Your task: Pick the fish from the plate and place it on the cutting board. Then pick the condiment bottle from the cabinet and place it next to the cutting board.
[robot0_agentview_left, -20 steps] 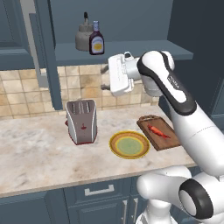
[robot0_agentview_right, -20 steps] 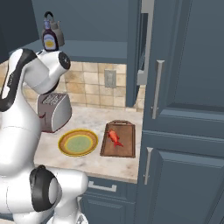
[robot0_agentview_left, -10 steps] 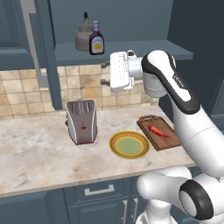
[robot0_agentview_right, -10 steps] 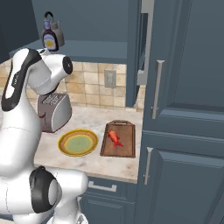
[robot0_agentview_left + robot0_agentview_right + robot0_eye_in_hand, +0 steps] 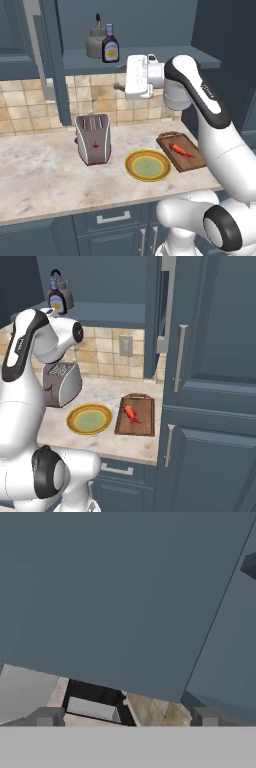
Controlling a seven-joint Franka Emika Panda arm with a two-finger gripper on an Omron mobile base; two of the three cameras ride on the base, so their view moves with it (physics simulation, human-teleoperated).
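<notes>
Your target now is the condiment bottle (image 5: 110, 49), standing upright on the open shelf of the cabinet (image 5: 150, 56), its long axis vertical, with a grey kettle-like pot (image 5: 94, 43) just behind it and touching or nearly touching it. From the left base view the bottle sits up and to the left of the tool (image 5: 119, 87), which hangs below the shelf edge, in front of the tiled backsplash (image 5: 30, 105); so you will need to raise the tool and carry it leftward before you can close on the bottle's sides. The hand view looks at the blue-grey inner face of the open cabinet door, with the two fingertips (image 5: 47, 717) apart at the bottom corners, so the tool reads as spread and holding nothing. Take the bottle low on its body, I'd judge, and keep away from the pot beside it, which a wide approach could knock. Further out, the first half of the job looks done: the fish (image 5: 180, 149) lies on the cutting board (image 5: 192, 159), the plate (image 5: 148, 165) just beside it is bare, and a toaster (image 5: 93, 138) stands to the left on the tabletop (image 5: 35, 177).
</notes>
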